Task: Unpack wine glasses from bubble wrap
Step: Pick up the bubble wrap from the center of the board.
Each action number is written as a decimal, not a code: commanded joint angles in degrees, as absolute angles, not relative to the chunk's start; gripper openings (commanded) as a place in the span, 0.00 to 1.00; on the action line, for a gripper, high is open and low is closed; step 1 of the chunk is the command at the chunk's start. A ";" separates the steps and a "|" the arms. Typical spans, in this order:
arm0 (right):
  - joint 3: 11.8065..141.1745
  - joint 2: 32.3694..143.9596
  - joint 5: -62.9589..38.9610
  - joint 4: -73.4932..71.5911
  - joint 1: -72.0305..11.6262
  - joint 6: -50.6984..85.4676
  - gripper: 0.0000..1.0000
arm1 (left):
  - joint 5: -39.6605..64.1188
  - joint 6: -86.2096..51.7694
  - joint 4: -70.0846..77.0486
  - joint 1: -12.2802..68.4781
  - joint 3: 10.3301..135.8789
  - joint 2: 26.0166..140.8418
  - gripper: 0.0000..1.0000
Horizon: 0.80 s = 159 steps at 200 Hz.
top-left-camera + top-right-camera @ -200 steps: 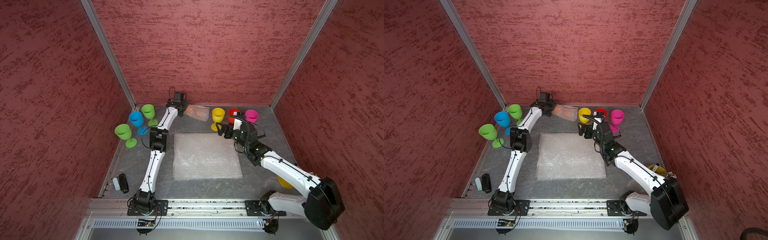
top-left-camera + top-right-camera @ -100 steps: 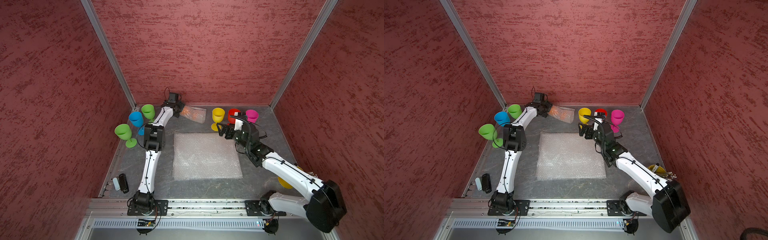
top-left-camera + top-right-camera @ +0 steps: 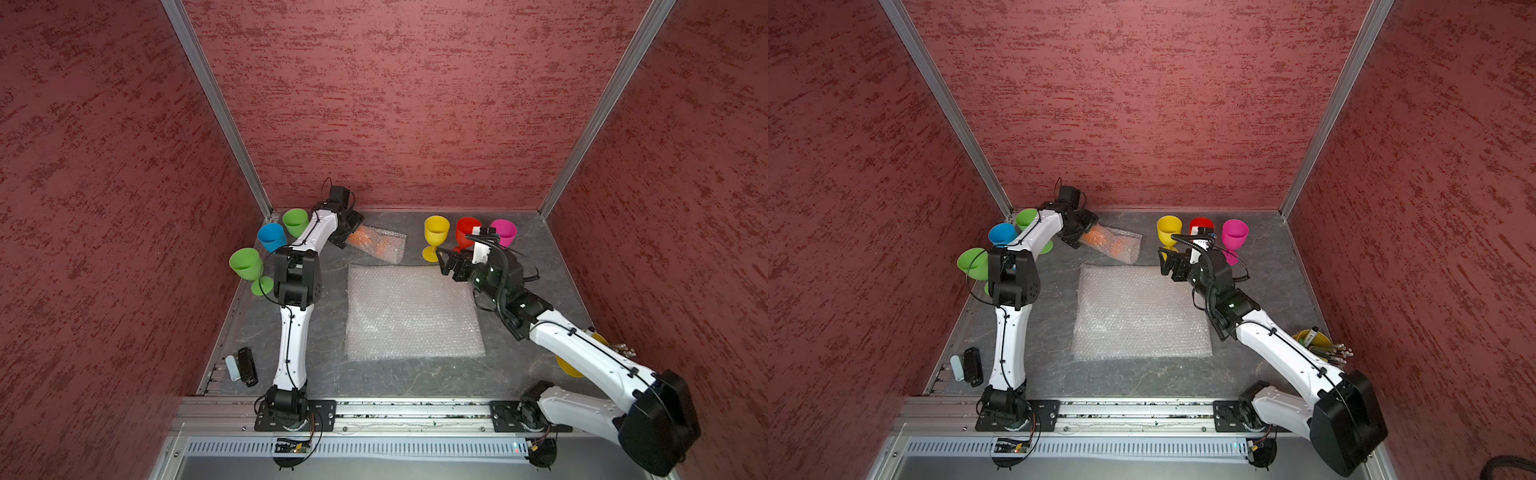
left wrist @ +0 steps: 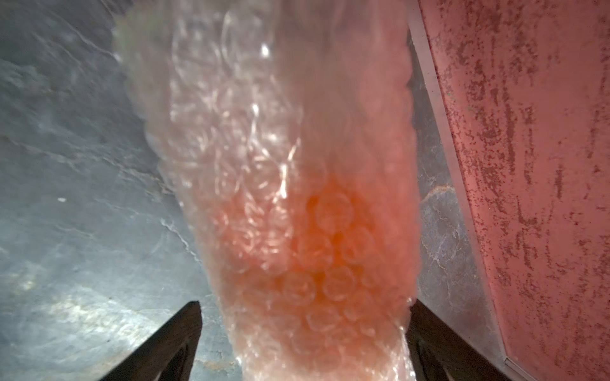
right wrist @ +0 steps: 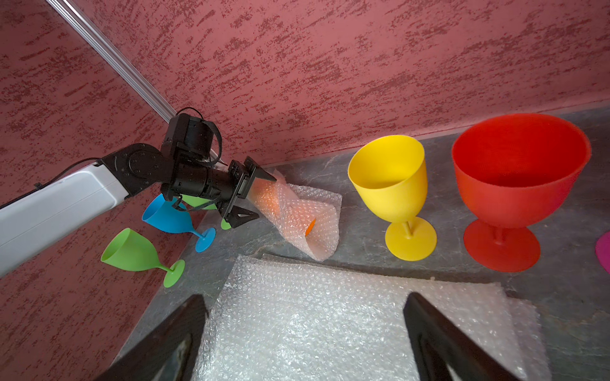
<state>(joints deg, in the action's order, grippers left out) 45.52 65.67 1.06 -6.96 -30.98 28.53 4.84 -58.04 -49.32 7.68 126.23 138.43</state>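
Recording six unwrapped goblets standing upright on the counter: yellow, red and pink along the back wall, blue and two green by the left wall.

Locating the one outstanding item, the orange goblet: lying on its side inside a bubble wrap roll near the back wall, between the blue-green group and the yellow goblet, just beyond the far edge of the flat bubble wrap sheets. Noting the orange foot showing at the roll's open mouth in the right wrist view.

Noting the left end effector straddling the roll's bowl end, jaws spread wide; in the left wrist view, one finger touching the wrap, a gap beside the opposite one, so clamping nothing. Noting the right end effector hovering over the flat sheets' far corner, jaws wide apart, holding nothing.

Judging the step in hand: securing the roll for unrolling. Advising as follows:
- centring the roll between the left jaws before closing, and closing on the bowl through the wrap rather than on loose film alone;
- bringing the right end effector to the loose flap at the open mouth and pinching wrap only;
- peeling across the roll, low over the counter;
- allowing for slippery, yielding film;
- keeping clear of the yellow goblet nearby.
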 commanded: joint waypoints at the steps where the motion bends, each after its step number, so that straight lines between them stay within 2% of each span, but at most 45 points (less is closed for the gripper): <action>1: 45.53 65.03 0.07 -6.84 -31.46 29.18 0.96 | 7.36 -55.40 -52.66 7.18 130.77 143.73 1.00; 54: 44.84 64.62 0.70 -7.20 -31.47 28.65 0.96 | 8.51 -55.80 -50.85 7.56 134.82 148.41 1.00; 74: 45.07 64.78 0.53 -7.16 -31.47 28.44 0.96 | 9.88 -56.76 -48.50 7.72 134.79 148.19 0.92; 97: 45.77 64.35 0.72 -6.40 -31.55 28.02 0.96 | 10.59 -57.06 -43.04 8.32 132.49 143.82 0.80; 114: 45.72 63.53 0.89 -6.13 -31.55 27.73 0.96 | 10.81 -57.25 -40.52 8.85 132.09 140.37 0.76; 144: 46.61 62.96 -4.03 -5.60 -31.55 25.59 0.96 | 9.60 -55.46 -39.05 9.87 131.53 132.78 0.75; 159: 48.63 63.06 -3.11 -2.83 -31.55 25.26 0.97 | 9.01 -54.15 -38.57 10.43 130.07 128.27 0.76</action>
